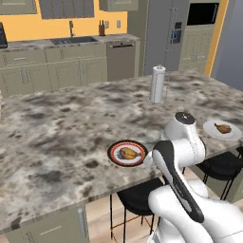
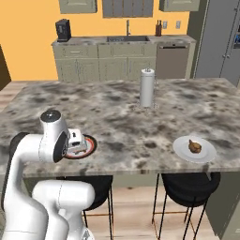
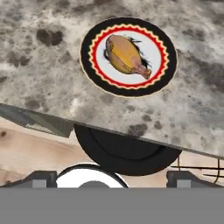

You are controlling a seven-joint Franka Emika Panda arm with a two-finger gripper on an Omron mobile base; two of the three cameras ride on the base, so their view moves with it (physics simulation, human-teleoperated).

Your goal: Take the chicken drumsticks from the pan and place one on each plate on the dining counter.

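Two fingertips: the gripper shows its dark tips set wide apart at the bottom of the hand view, with nothing between them; jaws apart and empty.
Gripper position: pulled back off the dining counter edge, above a black stool seat.
Nearest plate: dark-rimmed plate near the counter edge, one chicken drumstick lying in its white centre.
Far plate: plain white plate, well apart to the right, carrying the second drumstick.
Pan: location cannot be stated.
Step in hand: both placements appear complete; judged as retreat after release.
Next move: probably none beyond clearing the arm.
Other items: paper towel roll upright mid-counter.
Writing: none legible.
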